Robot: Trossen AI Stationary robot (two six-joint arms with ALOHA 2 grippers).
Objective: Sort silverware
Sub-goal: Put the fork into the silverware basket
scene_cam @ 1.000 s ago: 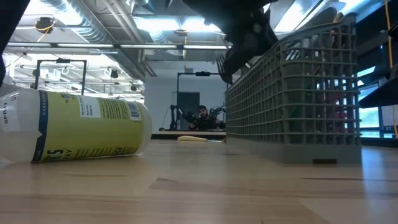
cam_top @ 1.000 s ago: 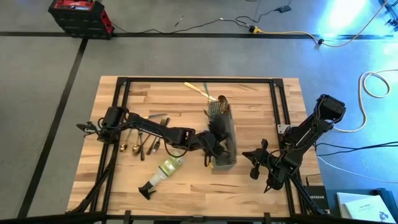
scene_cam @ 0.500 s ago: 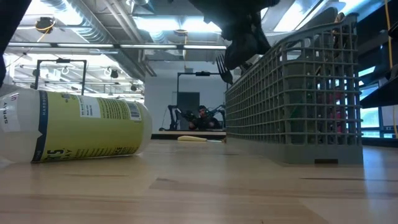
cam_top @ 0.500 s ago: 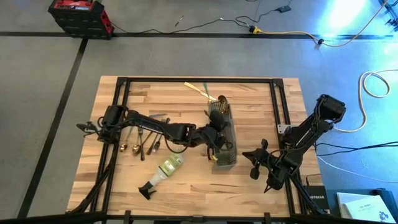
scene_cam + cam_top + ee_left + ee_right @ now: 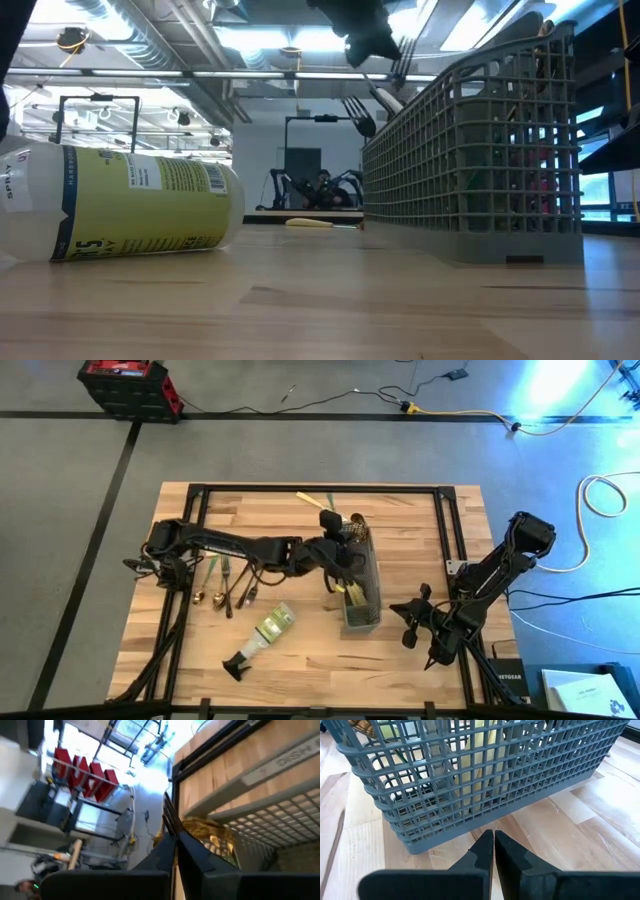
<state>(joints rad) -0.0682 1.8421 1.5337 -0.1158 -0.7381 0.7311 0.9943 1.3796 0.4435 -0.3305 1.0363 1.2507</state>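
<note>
My left gripper hangs over the far end of the grey mesh caddy, shut on a dark fork. In the left wrist view the fork's thin end juts past the shut fingers, above gold silverware standing in the caddy. Several more pieces of silverware lie flat on the table's left side, and a cream and green piece lies near the far edge. My right gripper waits, shut, right of the caddy, and faces its wall. My left gripper pinches the dark fork between its two fingers. The fork's free end sticks straight out past the fingertips, and its tines show in the air beside the caddy's rim. The fork is lifted clear of table and caddy.
A clear spray bottle with a yellow-green label lies on its side near the table's near edge, left of the caddy. Cream handles stand inside the caddy. A black frame runs round the tabletop. Bare wood shows between caddy and right arm.
My left gripper, shut on the fork throughout, has risen and moved from the caddy's near end toward the table's far edge, and now hangs over the caddy's far end. The fork went with it and is now higher, beside the rim. My right arm has kept still.
</note>
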